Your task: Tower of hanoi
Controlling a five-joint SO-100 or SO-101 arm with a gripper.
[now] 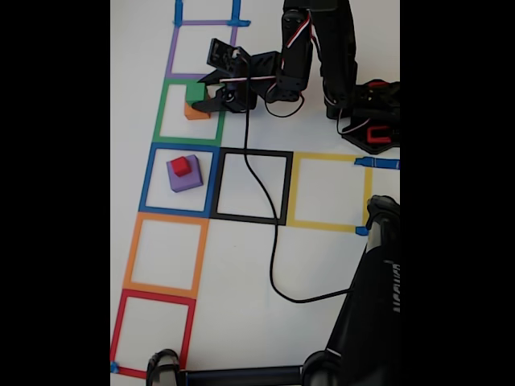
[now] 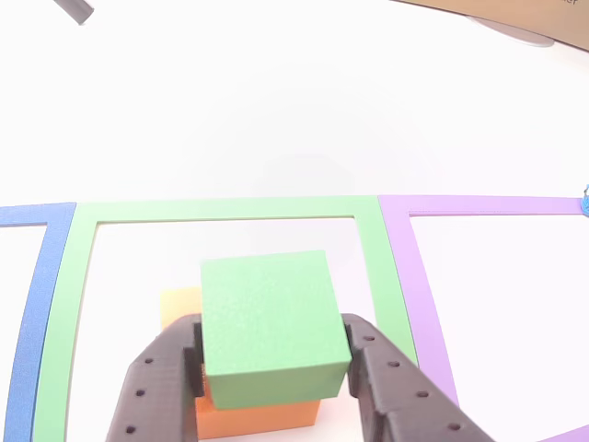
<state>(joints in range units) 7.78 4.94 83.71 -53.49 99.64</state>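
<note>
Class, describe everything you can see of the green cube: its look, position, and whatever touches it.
The small green cube looks matte, faintly grainy, like plastic, with sharp edges. It is held in the air above the larger orange cube, inside the green tape square outline on the white table. The black two-finger gripper brackets it, with the fingers against its left and right sides.

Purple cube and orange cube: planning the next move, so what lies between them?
In the fixed view, only white table and tape lines separate the purple cube from the orange cube.
</note>
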